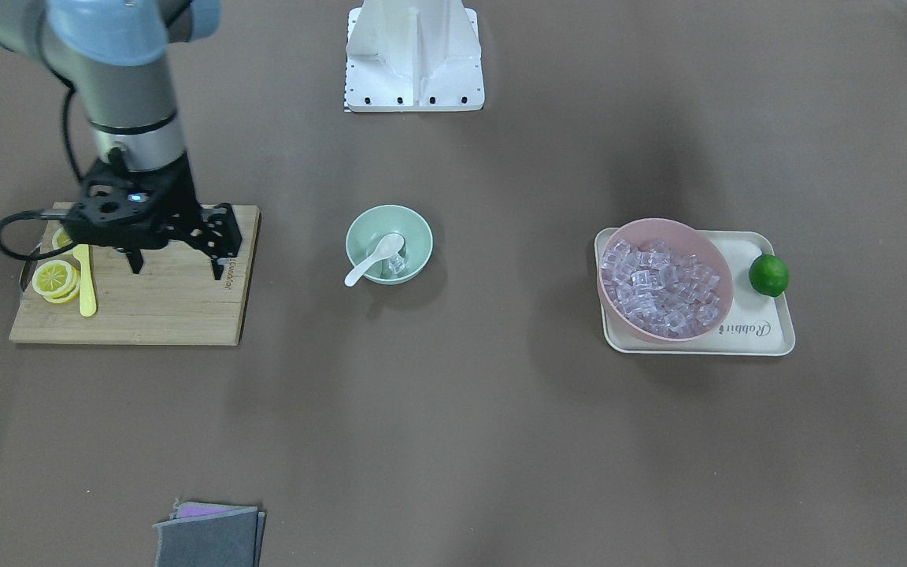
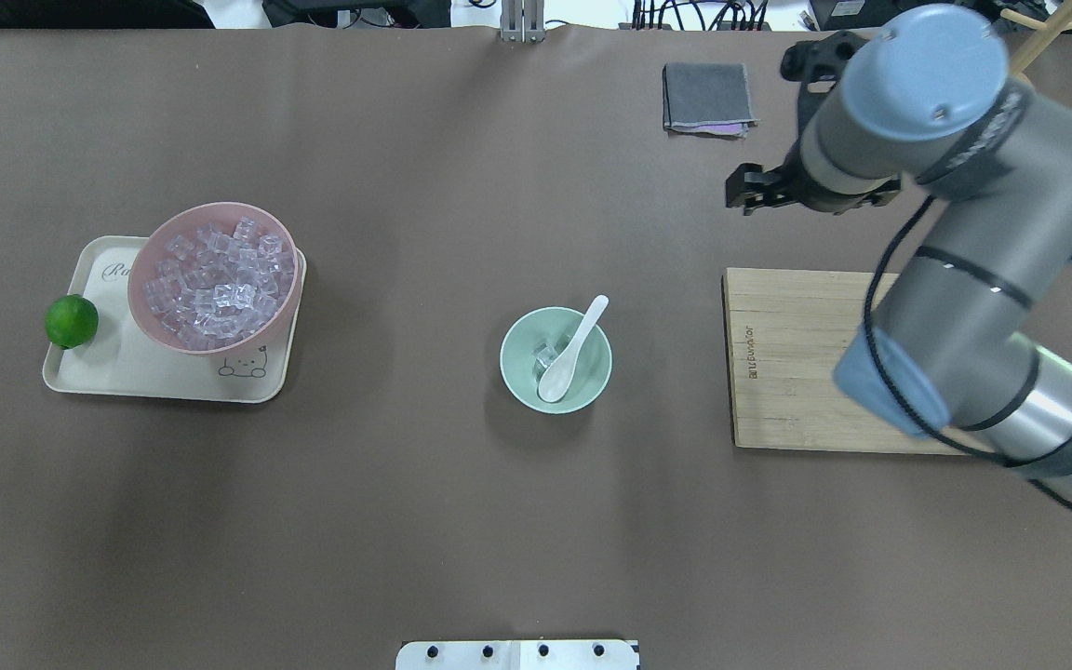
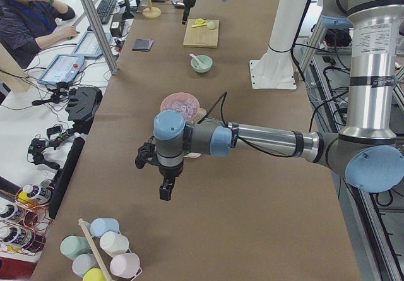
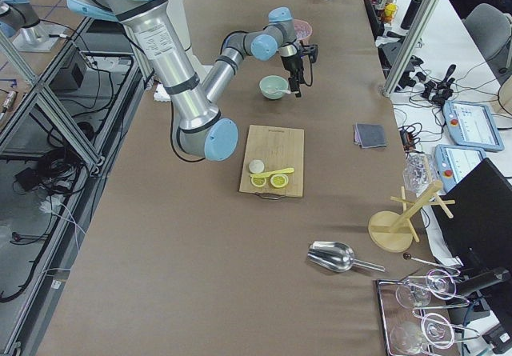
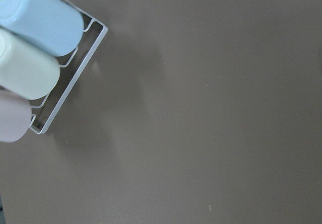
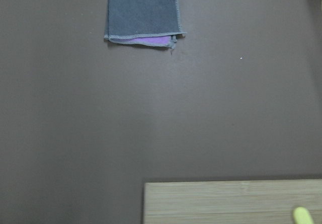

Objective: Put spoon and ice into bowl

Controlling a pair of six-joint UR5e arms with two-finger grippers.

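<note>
The pale mint-green bowl (image 1: 422,236) stands mid-table, also in the overhead view (image 2: 513,372). The white spoon (image 1: 375,258) lies in it, scoop down inside, its handle over the rim; it shows from overhead too (image 2: 573,349). A clear ice cube (image 1: 397,264) lies in the bowl beside the scoop. My right gripper (image 1: 178,266) hangs open and empty above the wooden cutting board (image 1: 154,315), far from the bowl. My left gripper (image 3: 165,192) shows only in the exterior left view, beyond the pink bowl's end of the table; I cannot tell whether it is open or shut.
A pink bowl (image 1: 717,272) full of ice cubes sits on a cream tray (image 1: 772,335) beside a lime (image 1: 768,276). Lemon slices (image 1: 54,279) and a yellow knife (image 1: 86,283) lie on the board. A grey cloth (image 1: 209,535) lies nearby. A cup rack (image 5: 70,78) shows below the left wrist.
</note>
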